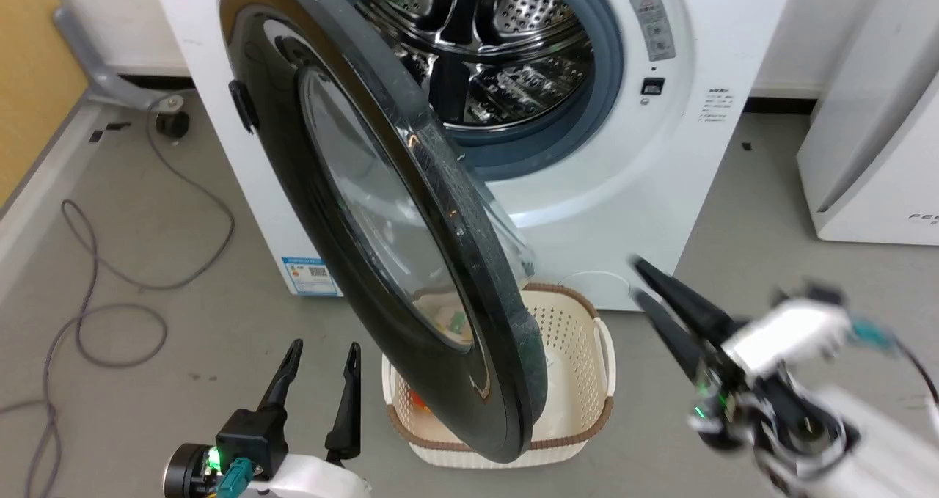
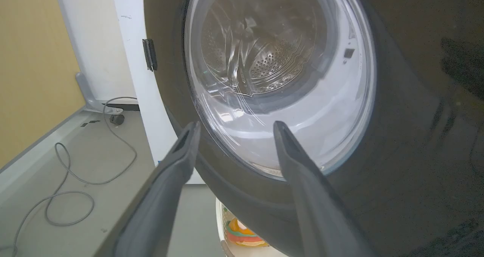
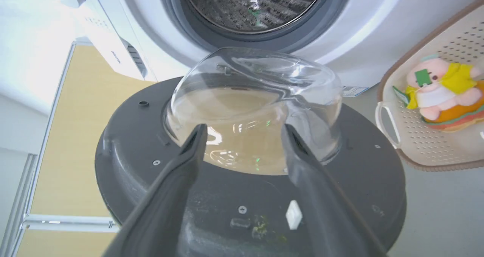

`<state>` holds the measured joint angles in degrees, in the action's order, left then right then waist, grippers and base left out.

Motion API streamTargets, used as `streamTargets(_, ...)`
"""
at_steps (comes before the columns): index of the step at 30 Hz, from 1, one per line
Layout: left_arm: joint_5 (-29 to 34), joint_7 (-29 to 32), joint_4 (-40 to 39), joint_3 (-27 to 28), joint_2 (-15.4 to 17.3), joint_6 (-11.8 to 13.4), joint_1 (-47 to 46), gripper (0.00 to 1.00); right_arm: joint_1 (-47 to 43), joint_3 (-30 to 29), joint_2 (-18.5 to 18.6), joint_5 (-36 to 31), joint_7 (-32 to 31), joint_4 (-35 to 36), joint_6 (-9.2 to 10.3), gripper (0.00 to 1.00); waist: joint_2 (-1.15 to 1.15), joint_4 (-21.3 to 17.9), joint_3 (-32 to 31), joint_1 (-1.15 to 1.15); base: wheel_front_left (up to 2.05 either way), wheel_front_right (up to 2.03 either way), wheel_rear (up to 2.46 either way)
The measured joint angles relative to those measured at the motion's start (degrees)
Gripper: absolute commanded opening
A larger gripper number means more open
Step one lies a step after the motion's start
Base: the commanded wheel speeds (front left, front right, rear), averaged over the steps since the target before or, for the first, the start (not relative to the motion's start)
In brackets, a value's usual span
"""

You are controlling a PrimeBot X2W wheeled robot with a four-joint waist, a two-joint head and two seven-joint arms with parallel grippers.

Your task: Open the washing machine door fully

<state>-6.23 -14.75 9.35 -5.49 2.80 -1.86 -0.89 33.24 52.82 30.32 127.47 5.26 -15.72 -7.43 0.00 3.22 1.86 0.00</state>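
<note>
At the far left, a thin grey cable (image 1: 95, 263) loops over the grey floor. Just right of it, your left end effector (image 1: 325, 346) sits low in the head view. Its forearm is at the bottom edge and its two long dark fingers point straight up that view. They are spread apart with nothing between them. In the left wrist view they point at the glossy outer face of the large round black washing machine door (image 1: 381, 212) but do not touch it.

The door is swung out partway from the big white front-loading washing machine (image 1: 623, 168). It hangs from the machine's left side, and its free edge points toward you, between your two arms. Behind it the perforated steel drum (image 1: 499, 43) lies open to view. Below the door's lower edge a cream perforated plastic basket with a brown rim (image 1: 579, 344) sits on the floor. It holds a pink and yellow plush toy (image 3: 442, 90).

To the right, your right end effector (image 1: 637, 278) comes in from the lower right corner and is blurred. Its forearm is angled, and its fingers slant up and to the left. In the right wrist view the fingers are parted and empty, and they face the door's matte grey inner side and its bulging clear glass bowl. I cannot tell whether they touch it.
</note>
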Motion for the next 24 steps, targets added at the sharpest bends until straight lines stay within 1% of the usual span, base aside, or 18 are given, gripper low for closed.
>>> streamTargets(3, 0.0, 0.0, 0.4, 0.3, 0.0, -0.1, 0.2, 1.00, -6.9, -4.8, -0.1, -0.9, 7.3, 1.2, 0.00, 1.00, 0.00, -0.3, -0.7, 0.00, 0.00, 0.00, 0.00)
streamTargets(6, 0.0, 0.0, 0.6, 0.6, 0.0, -0.1, 1.0, 1.00, -12.9, -9.8, -0.5, -4.8, 9.4, 1.5, 0.00, 1.00, 0.00, -0.6, -1.3, 0.00, 0.00, 0.00, 0.00)
streamTargets(8, 0.0, 0.0, 0.7, 0.7, 0.0, -0.1, 1.2, 1.00, -17.1, -16.7, -2.5, -8.3, 9.5, -0.9, 0.00, 1.00, 0.00, -0.9, -1.5, 0.00, 0.00, 0.00, 0.00)
streamTargets(10, 0.0, 0.0, 0.9, 0.7, 0.0, -0.1, 1.2, 1.00, -20.7, -24.0, -5.0, -14.0, 9.6, -3.6, 0.00, 1.00, 0.00, -1.2, -1.6, 0.00, 0.00, 0.00, 0.00)
streamTargets(12, 0.0, 0.0, 1.0, 0.8, 0.0, -0.1, 1.2, 1.00, -23.5, -30.4, -7.4, -22.2, 9.6, -6.4, 0.00, 1.00, 0.00, -1.4, -1.6, 0.00, 0.00, 0.00, 0.00)
streamTargets(14, 0.0, 0.0, 1.2, 0.8, 0.0, -0.1, 1.2, 1.00, -25.2, -36.5, -10.0, -32.3, 9.5, -8.4, 0.00, 1.00, 0.00, -1.6, -1.7, 0.00, 0.00, 0.00, 0.00)
streamTargets(15, 0.0, 0.0, 1.3, 0.9, 0.0, -0.1, 1.2, 1.00, -25.8, -39.6, -11.4, -36.7, 9.5, -8.7, 0.00, 1.00, 0.00, -1.7, -1.7, 0.00, 0.00, 0.00, 0.00)
streamTargets(17, 0.0, 0.0, 1.3, 0.9, 0.0, -0.1, 1.2, 1.00, -26.7, -45.5, -14.1, -47.9, 9.6, -8.7, 0.00, 1.00, 0.00, -1.8, -1.8, 0.00, 0.00, 0.00, 0.00)
streamTargets(21, 0.0, 0.0, 1.5, 0.9, 0.0, -0.1, 1.2, 1.00, -28.3, -56.1, -19.7, -70.0, 9.5, -5.2, 0.00, 1.00, 0.00, -1.8, -1.9, 0.00, 0.00, 0.00, 0.00)
streamTargets(24, 0.0, 0.0, 1.6, 1.0, 0.0, -0.2, 1.2, 1.00, -29.5, -61.0, -23.8, -85.7, 9.5, -0.5, 0.00, 1.00, 0.00, -1.9, -2.0, 0.00, 0.00, 0.00, 0.00)
